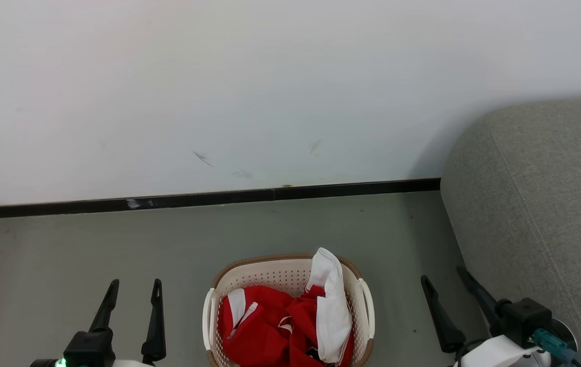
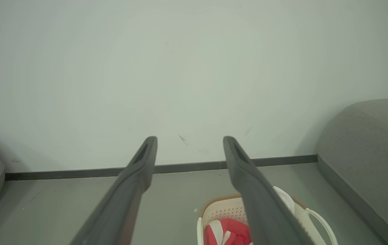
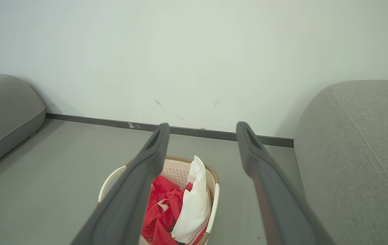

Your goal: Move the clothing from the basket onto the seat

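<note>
On the floor [image 1: 66, 255] between left gripper [image 1: 134, 286] and right gripper [image 1: 443, 275] — both wide, empty — sits the basket [image 1: 209, 311] of clothing [image 1: 270, 326]; seat [image 1: 540, 204] rightward.

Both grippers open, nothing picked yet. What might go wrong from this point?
The white garment lies against the basket rim, so pulling it may drag or tip the basket. The red garments lie bunched together; one grasp may lift several and drop one on the floor short of the seat.
</note>
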